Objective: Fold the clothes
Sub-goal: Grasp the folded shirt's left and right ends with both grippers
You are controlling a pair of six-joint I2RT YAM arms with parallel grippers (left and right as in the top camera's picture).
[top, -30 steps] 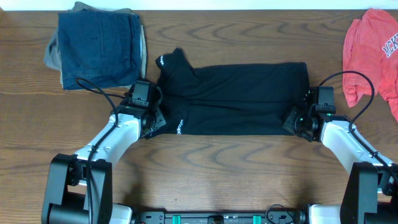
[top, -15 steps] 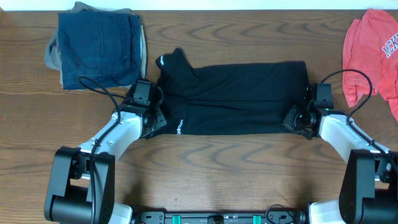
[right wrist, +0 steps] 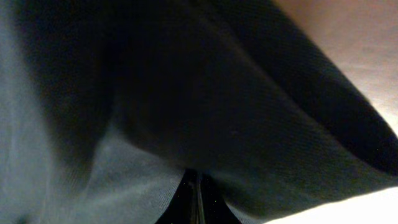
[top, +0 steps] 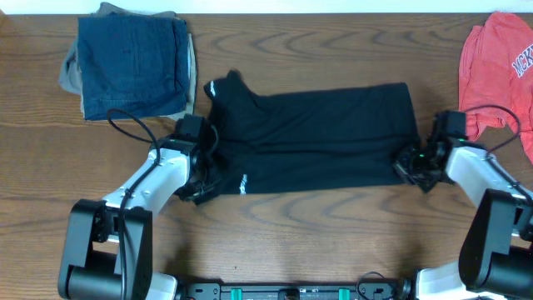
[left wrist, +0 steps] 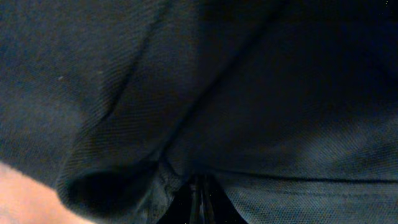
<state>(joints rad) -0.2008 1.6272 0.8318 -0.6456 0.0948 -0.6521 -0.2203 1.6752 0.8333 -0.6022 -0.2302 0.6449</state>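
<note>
a brown wood-grain bench [top: 291, 225] fills the overhead view. a folded denim and tan pile [top: 133, 62] sits at 10 o'clock and a coral-red shirt [top: 495, 67] is bunched at 2 o'clock, both apart from the work.

the black garment [top: 316, 137] lies across the centre as a wide flat band. one flap pokes out toward 10 o'clock, and a small white text mark [top: 243, 182] shows near its 8 o'clock corner.

the left hand [top: 206, 171] is clamped on that 8 o'clock corner. the right hand [top: 410, 165] is clamped on the 4 o'clock corner. both wrist views are filled with dark cloth, which gathers to the tips of fingers pressed together at the bottom edge.

as a judgement, the task is partway along. the straight long edges and narrow band shape suggest a lengthwise fold is already in place, though the layers cannot be counted. the near edge looks pinched at both ends, ready to be carried or smoothed. what seems left is tucking in the stray flap and folding across the length to make a compact stack.
</note>
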